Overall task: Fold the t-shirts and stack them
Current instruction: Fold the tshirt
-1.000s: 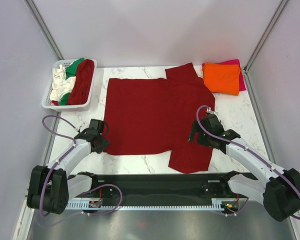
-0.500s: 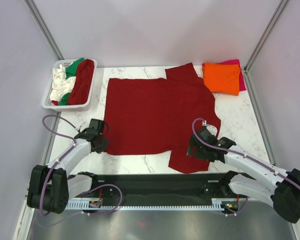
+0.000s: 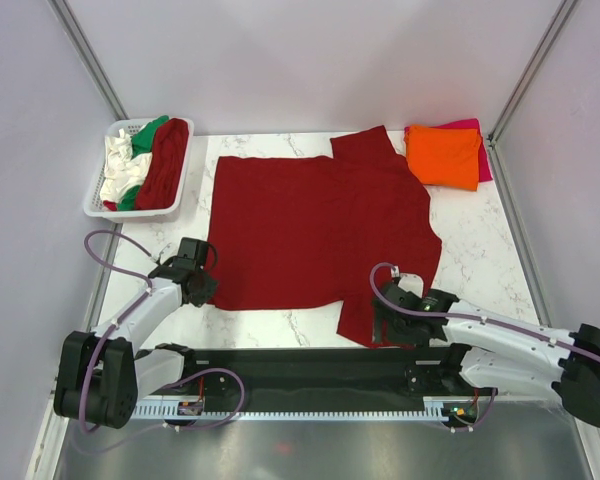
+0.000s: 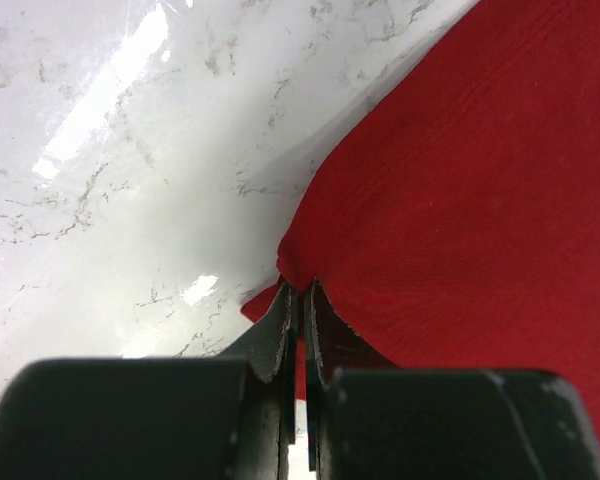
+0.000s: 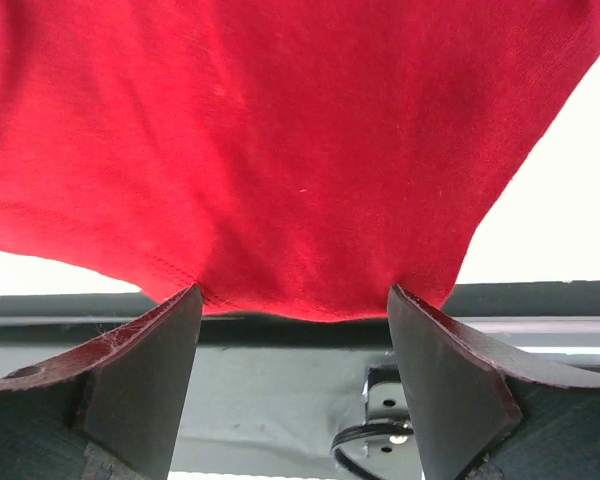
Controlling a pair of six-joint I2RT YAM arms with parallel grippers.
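Observation:
A dark red t-shirt (image 3: 310,225) lies spread flat in the middle of the marble table. My left gripper (image 3: 202,287) sits at its near left corner, shut on that corner of cloth (image 4: 400,200), which bunches up at the fingertips (image 4: 285,310). My right gripper (image 3: 380,325) is at the near sleeve's hem by the table's front edge. In the right wrist view it (image 5: 293,290) is open wide, and the red hem (image 5: 300,150) hangs between the two fingers (image 5: 150,350) without being pinched.
A folded orange t-shirt (image 3: 445,155) rests on a magenta-pink one (image 3: 472,125) at the back right corner. A white lattice basket (image 3: 93,200) at the back left holds white, green and dark red shirts. The black mounting rail (image 3: 310,365) runs along the near edge.
My right arm has moved from over the shirt behind the near sleeve forward to the sleeve's near hem, and its jaws have narrowed a little. My left gripper has finished closing on the shirt's corner.

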